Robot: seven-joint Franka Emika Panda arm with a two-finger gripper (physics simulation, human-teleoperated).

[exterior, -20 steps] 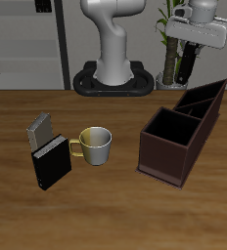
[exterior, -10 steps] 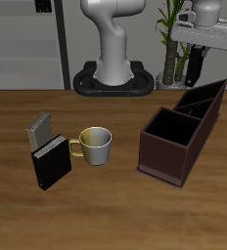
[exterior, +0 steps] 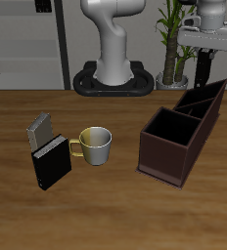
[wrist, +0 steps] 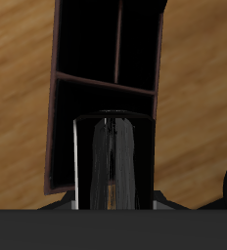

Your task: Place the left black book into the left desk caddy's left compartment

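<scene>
My gripper (exterior: 204, 51) is shut on the left black book (exterior: 203, 68), which hangs upright in the air. The book's lower end is just above the far end of the left desk caddy (exterior: 174, 146), a long dark brown box. The left compartment (exterior: 207, 97), the narrow tall-walled end, lies right below the book. In the wrist view the book (wrist: 113, 166) shows between the fingers, with the caddy's (wrist: 62, 127) divided sections beneath it.
A pale mug (exterior: 94, 145) stands mid-table. Beside it are a thicker black book (exterior: 52, 164) and a grey book (exterior: 40, 129). The robot base (exterior: 111, 80) and a potted plant (exterior: 170, 44) are at the table's back.
My gripper has carried the black book sideways, from beside the plant to above the caddy's tall-walled far end. Nothing on the table has moved.
</scene>
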